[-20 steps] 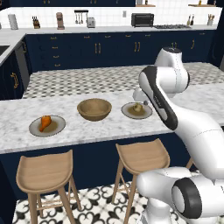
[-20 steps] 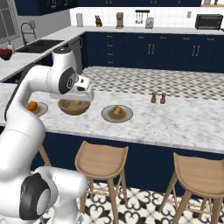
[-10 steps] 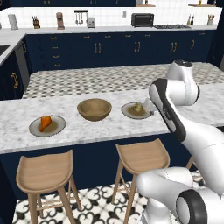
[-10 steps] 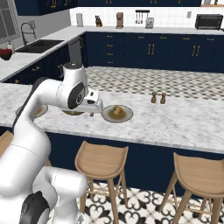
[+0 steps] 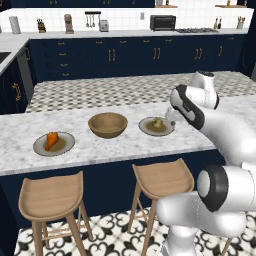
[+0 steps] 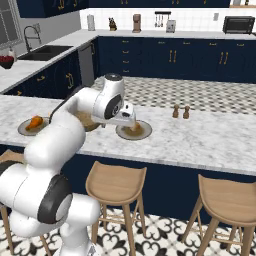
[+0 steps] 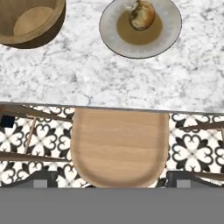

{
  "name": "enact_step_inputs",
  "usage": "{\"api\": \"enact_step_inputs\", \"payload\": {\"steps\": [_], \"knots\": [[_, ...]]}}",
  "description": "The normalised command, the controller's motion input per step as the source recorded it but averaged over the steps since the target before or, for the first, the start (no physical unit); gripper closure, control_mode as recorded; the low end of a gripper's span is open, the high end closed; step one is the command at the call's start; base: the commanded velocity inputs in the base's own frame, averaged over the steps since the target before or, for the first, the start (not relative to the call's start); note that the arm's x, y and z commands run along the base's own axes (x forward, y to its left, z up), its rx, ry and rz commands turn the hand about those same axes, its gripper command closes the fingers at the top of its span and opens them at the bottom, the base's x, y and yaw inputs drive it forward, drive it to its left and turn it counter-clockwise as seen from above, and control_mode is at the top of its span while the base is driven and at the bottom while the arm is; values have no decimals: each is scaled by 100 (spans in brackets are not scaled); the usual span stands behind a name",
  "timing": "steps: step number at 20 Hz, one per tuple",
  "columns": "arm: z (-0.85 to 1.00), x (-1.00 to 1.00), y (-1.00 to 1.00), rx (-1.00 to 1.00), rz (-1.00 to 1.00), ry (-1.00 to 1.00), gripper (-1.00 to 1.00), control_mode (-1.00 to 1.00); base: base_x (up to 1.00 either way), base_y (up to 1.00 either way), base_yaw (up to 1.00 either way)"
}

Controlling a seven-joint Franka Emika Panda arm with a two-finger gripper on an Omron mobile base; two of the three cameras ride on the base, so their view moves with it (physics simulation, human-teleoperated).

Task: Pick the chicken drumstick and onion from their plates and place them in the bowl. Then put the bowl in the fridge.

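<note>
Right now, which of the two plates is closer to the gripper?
The plate holding the onion, right of the bowl in the left base view. The open gripper hangs at its edge; the drumstick's plate lies beyond the bowl.

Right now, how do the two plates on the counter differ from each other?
The left plate holds an orange-brown chicken drumstick, while the right plate holds a pale yellow-tan onion. The left plate sits apart from the robot, on the far side of the wooden bowl; the right plate lies close beside the arm's open gripper. Both are round, flat and grey-beige with a brownish centre, and rest on the marble counter.
</note>
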Motion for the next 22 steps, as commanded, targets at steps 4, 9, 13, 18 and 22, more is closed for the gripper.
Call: {"api": "enact_step_inputs", "payload": {"steps": [4, 9, 13, 18, 22], "knots": [[-50, 94, 0, -3, -2, 5, -100, -100, 0, 0, 0], [-68, 62, 0, -5, 0, -3, -100, -100, 0, 0, 0], [-16, 55, -3, 0, 0, -1, -100, -100, 0, 0, 0], [-21, 67, 0, 0, 0, 0, -100, -100, 0, 0, 0], [-29, 49, -6, 0, 0, -2, -100, -100, 0, 0, 0]]}}
